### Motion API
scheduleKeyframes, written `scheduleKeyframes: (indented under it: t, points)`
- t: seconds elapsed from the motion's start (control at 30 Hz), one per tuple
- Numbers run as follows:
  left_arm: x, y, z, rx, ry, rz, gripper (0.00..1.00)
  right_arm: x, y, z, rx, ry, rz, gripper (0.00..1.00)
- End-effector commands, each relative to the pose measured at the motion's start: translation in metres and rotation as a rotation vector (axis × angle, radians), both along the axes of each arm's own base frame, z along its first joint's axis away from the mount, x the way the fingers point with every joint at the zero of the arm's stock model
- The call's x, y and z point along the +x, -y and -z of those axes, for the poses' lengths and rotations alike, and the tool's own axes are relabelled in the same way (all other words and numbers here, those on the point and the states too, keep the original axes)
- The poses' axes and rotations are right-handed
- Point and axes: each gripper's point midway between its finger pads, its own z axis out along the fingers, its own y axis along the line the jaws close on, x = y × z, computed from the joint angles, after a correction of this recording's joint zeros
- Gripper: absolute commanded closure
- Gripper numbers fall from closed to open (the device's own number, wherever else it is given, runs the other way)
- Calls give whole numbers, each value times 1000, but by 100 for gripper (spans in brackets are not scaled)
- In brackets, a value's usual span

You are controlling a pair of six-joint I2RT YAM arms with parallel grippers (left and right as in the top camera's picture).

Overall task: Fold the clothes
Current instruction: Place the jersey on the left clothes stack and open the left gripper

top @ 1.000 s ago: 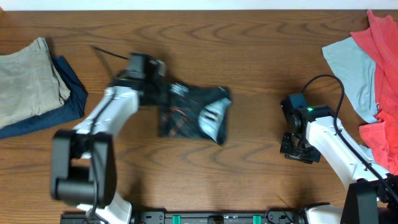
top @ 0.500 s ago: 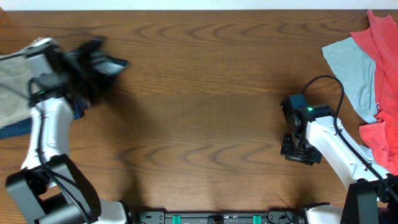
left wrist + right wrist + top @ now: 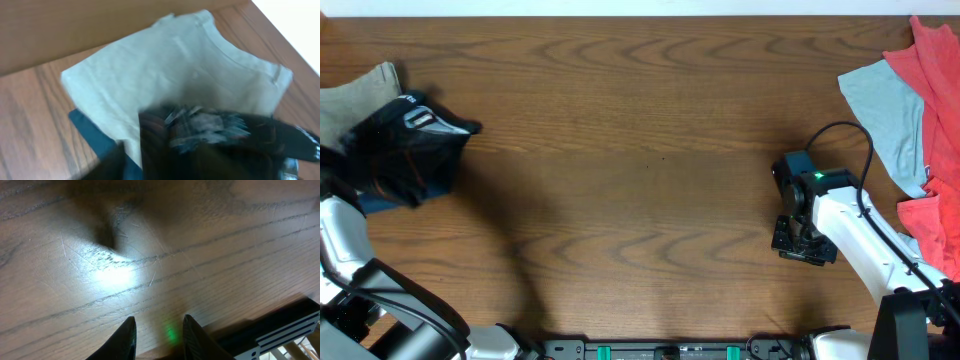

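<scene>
The left arm (image 3: 340, 240) reaches to the far left edge of the table (image 3: 640, 150). Its gripper is hard to make out: the overhead view leaves its fingers out of frame and the left wrist view is blurred, but it shows the jaws parted, though whether they are still opening cannot be told. Directly at that hand, touching or all but touching it, lies the black jersey (image 3: 405, 150). It is a compact folded bundle resting on top of the beige garment (image 3: 360, 90), which in turn lies on a dark blue garment (image 3: 380, 203). The jersey's long axis runs roughly across the table, left to right, with one corner pointing toward the table's middle. It covers the side of the stack nearest the middle and leaves the beige collar end bare beyond it. This arm's next move probably turns on that closeness, since it would need to lift away without dragging the bundle off the stack. The right gripper (image 3: 157, 335) hovers over bare wood well apart from the jersey, its fingers narrowly parted with nothing between them. It is much the nearer hand to the loose pile at the right edge, where a red garment (image 3: 935, 100) and a pale blue garment (image 3: 885, 105) lie unfolded just beyond it.
</scene>
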Motion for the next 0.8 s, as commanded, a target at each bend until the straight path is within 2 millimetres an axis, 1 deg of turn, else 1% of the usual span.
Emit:
scheduleKeyframes:
  t: [0.0, 0.07, 0.1, 0.23, 0.37, 0.47, 0.57, 0.67, 0.7, 0.77]
  points:
    - [1, -9, -20, 30, 36, -28, 37, 6, 3, -6, -7, 29, -5, 70]
    - [1, -10, -21, 33, 39, -28, 27, 6, 3, -6, -6, 27, -12, 70]
    - [1, -10, -21, 33, 40, -28, 25, 6, 3, -7, -6, 27, -12, 70]
    - [3, -8, -21, 28, 45, -18, 25, 6, 3, -6, -5, 28, -12, 69]
    - [17, 5, -22, -16, 95, 69, 25, 7, 3, -6, -5, 30, -12, 69]
    - [34, 21, -22, -52, 134, 158, 24, 7, 2, -6, -3, 32, -12, 68]
    - [55, 46, -21, -77, 150, 246, 13, 11, -4, -4, 32, 46, -18, 65]
    - [81, 83, -20, -66, 132, 361, 0, 22, -18, -1, 116, 80, -52, 57]
    - [91, 101, -20, -56, 121, 414, 2, 26, -23, 0, 147, 96, -60, 54]
    - [109, 139, -17, -49, 95, 521, 2, 36, -36, 1, 217, 134, -76, 44]
